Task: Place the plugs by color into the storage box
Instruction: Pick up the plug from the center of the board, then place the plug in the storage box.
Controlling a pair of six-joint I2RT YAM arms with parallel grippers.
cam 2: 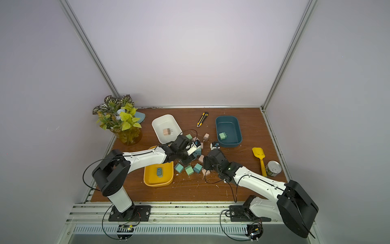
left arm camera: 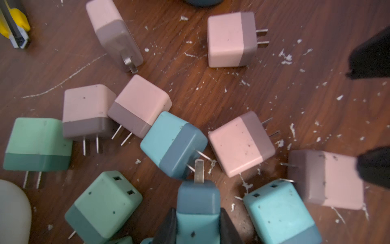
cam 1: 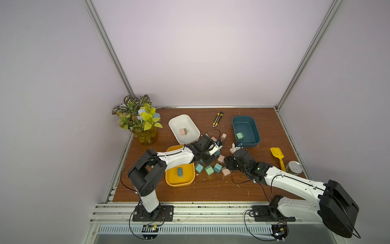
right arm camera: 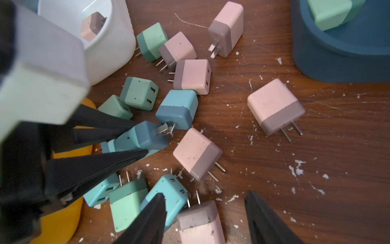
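Wrist views reveal what both top views hide — the left hand clamped on a teal-blue plug amid the loose plugs on the surface. White tray holds a pink plug, blue tray a mint plug, yellow tray a second teal plug. Right hand stands with fingers apart, gripping nothing.
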